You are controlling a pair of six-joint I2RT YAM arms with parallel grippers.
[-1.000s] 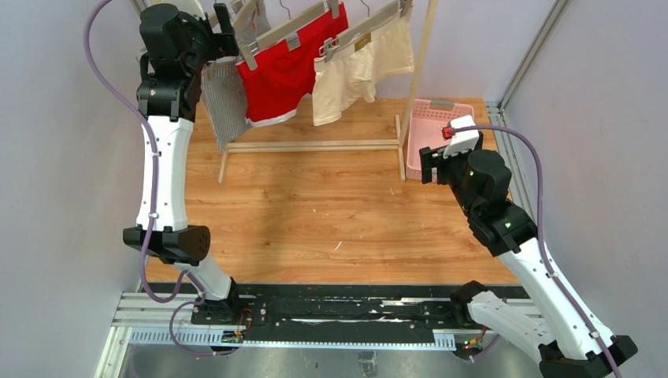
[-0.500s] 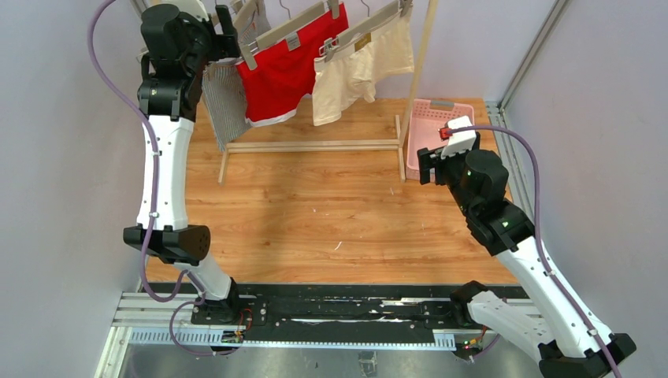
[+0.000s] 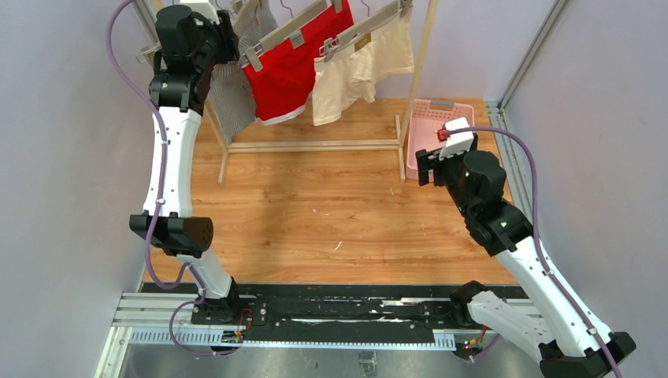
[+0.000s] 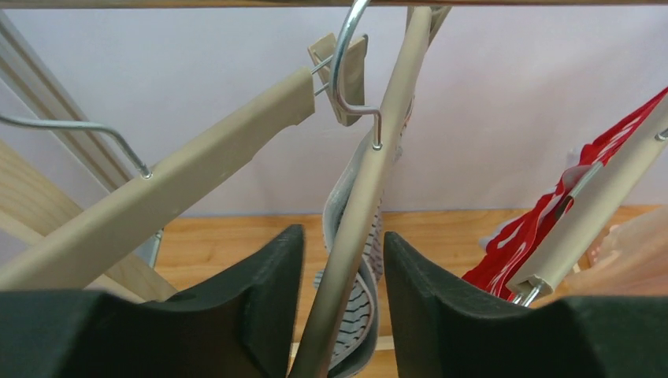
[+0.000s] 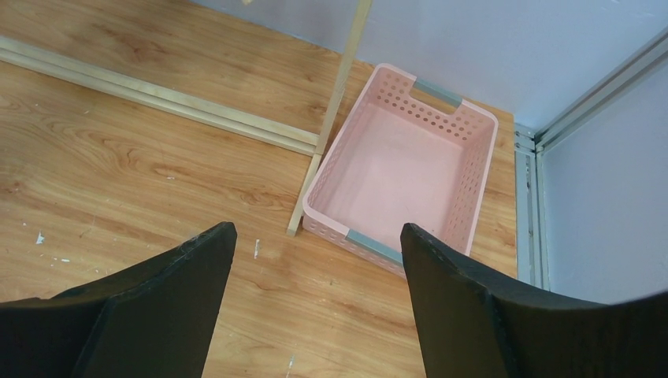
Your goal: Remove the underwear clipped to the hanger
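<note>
The pink basket (image 5: 477, 177) stands on the counter (image 3: 315, 205) at the rack's (image 3: 421, 55) right foot, its whole floor showing. Three briefs hang at the far edge, waistbands up and legs down: grey (image 4: 361, 303), red (image 3: 285, 69), cream (image 3: 358, 71). The grey pair drapes long and narrow off a steeply tilted hanger (image 4: 354, 228). The left jaws, part open, straddle that hanger's bar. The right jaws gape wide over the counter, holding nothing.

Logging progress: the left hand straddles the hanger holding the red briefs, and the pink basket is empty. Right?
No. The left wrist view shows the left hand straddling the hanger holding the grey striped briefs; the pink basket is indeed empty.
</note>
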